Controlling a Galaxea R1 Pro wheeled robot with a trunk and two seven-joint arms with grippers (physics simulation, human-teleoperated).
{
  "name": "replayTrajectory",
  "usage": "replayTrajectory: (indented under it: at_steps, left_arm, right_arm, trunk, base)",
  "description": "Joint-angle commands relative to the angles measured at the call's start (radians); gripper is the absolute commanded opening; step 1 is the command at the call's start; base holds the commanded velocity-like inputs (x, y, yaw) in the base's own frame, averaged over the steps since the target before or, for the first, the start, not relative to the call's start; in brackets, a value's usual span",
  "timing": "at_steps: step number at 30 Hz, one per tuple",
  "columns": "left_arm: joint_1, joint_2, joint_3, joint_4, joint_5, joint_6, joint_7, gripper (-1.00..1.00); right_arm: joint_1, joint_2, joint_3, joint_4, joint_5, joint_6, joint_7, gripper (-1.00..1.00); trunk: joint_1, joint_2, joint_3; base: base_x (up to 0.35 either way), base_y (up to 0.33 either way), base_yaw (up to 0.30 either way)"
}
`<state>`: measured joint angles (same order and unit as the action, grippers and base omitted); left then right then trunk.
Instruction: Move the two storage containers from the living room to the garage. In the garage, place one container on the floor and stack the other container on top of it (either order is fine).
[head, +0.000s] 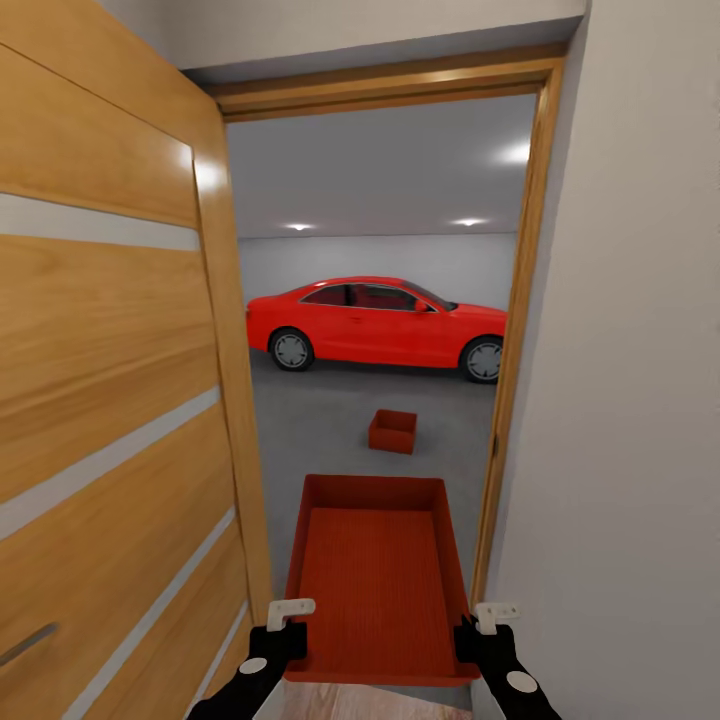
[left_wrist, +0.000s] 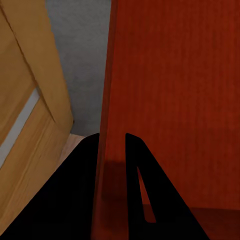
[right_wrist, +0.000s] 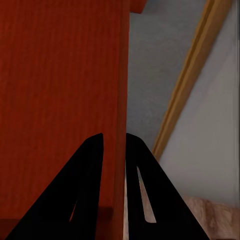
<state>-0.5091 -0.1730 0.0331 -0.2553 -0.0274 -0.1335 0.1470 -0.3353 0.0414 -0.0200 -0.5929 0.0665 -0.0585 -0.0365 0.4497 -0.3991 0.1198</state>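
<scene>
You are about halfway through, by the look of it. One container (head: 393, 431) already sits on the grey concrete floor (head: 320, 420) inside the garage, well ahead of you and a little short of the red car (head: 380, 325). The second container (head: 377, 580) is in your grasp, held out level in front of you at the doorway, its far end poking through the opening.

Your left gripper (head: 284, 628) is clamped on the box's left wall near the close end; in the left wrist view its fingers (left_wrist: 137, 200) straddle that thin wall, one inside and one outside, closed down to the wall's thickness. Your right gripper (head: 480, 630) does the same on the right wall, and in the right wrist view its fingers (right_wrist: 135, 190) pinch the wall between them.

What is left: carry this box through, roll up to the one on the floor, and set it down on top so it stacks squarely.

You are at the threshold. Light wood planks (head: 350, 703) show under the near end of the box, and the rough grey concrete begins just beyond. The open wooden door (head: 110, 400) stands close on your left, and the door frame (head: 505, 400) and white wall (head: 620, 400) close on your right, so the box has little room either side. The garage beyond is bare, with pale walls and ceiling lights.
</scene>
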Motion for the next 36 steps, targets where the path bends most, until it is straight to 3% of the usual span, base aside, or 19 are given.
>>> replayTrajectory:
  at_steps: [1,36]
  left_arm:
    - [-0.002,-0.001,0.018,-0.038,-0.003,-0.001,-0.007,-1.00]
    - [-0.002,0.000,0.018,-0.038,-0.003,-0.001,-0.007,-1.00]
  right_arm:
    - [0.001,0.001,0.029,0.002,0.006,-0.003,0.001,-1.00]
    - [0.001,0.001,0.029,0.002,0.006,-0.003,0.001,-1.00]
  trunk:
    - [0.000,-0.001,-0.001]
    - [0.000,-0.001,-0.001]
  base:
    - [0.000,0.000,-0.057]
    - [0.000,0.028,-0.008]
